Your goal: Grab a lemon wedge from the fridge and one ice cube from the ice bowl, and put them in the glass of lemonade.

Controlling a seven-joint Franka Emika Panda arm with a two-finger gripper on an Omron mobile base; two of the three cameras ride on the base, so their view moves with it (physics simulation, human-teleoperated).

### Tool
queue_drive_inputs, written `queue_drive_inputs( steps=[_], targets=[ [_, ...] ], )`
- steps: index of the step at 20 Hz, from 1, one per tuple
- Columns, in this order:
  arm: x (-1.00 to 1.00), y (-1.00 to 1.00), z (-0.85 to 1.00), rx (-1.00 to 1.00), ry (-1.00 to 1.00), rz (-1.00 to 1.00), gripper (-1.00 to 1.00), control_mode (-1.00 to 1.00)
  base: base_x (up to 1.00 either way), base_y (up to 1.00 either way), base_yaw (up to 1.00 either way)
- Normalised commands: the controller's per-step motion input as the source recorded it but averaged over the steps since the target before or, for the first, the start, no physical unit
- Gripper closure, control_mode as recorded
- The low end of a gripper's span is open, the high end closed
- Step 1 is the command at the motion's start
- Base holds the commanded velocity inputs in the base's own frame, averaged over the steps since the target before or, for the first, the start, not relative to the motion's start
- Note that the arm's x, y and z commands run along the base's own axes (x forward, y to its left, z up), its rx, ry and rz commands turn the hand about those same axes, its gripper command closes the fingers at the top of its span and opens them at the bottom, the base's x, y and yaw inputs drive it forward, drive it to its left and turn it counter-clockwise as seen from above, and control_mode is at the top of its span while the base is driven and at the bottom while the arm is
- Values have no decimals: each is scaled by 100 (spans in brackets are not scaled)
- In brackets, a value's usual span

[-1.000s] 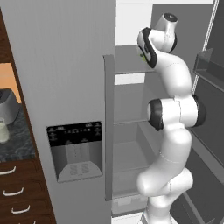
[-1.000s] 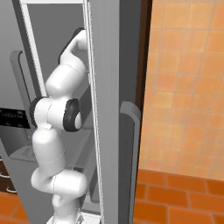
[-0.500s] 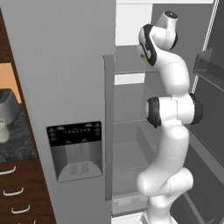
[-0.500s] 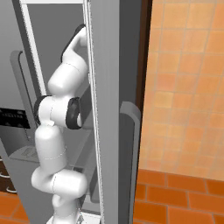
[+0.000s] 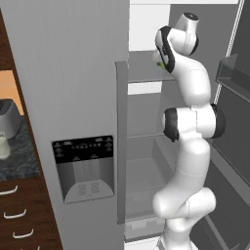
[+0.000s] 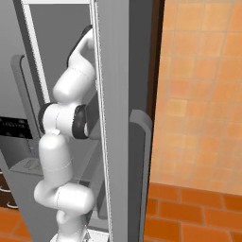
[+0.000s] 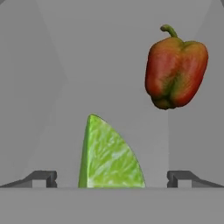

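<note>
The grey fridge (image 5: pixel 73 73) has its right door swung open, and my arm (image 5: pixel 188 122) reaches up to its upper shelf. In the hand view the yellow-green lemon wedge (image 7: pixel 109 157) stands on the shelf floor right in front of my gripper (image 7: pixel 112 180). The gripper is open, with one dark fingertip on each side of the wedge and a gap to both. From the left base view only a speck of the lemon wedge (image 5: pixel 158 64) peeks out beside the hand. The glass of lemonade (image 5: pixel 4 146) stands on the dark counter at far left. The ice bowl and ice cube are out of view.
A red-green bell pepper (image 7: pixel 175 70) sits deeper on the same shelf, right of the wedge. The open fridge door (image 6: pixel 116 118) with its handle (image 6: pixel 142 156) stands close along the arm's right. A silver toaster (image 5: pixel 9 117) is behind the glass; drawers (image 5: pixel 14 215) lie below.
The arm has straightened slightly and the hand has edged a little closer to the shelf. The jaws have stayed wide apart.
</note>
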Motion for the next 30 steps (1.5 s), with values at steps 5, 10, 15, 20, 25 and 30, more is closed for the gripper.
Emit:
queue_drive_inputs(
  steps=[5,10,15,20,25,30],
  targets=[
    [0,2,4,-3,8,14,-100,-100,0,0,0],
    [20,0,-8,-4,7,4,-100,-100,0,0,0],
    [0,0,-29,-3,3,1,-100,-100,0,0,0],
    [-39,0,-7,0,-2,0,-100,-100,0,0,0],
    [-30,0,0,0,-7,0,-100,-100,0,0,0],
    [0,12,-22,0,-3,1,-100,-100,0,0,0]
  ],
)
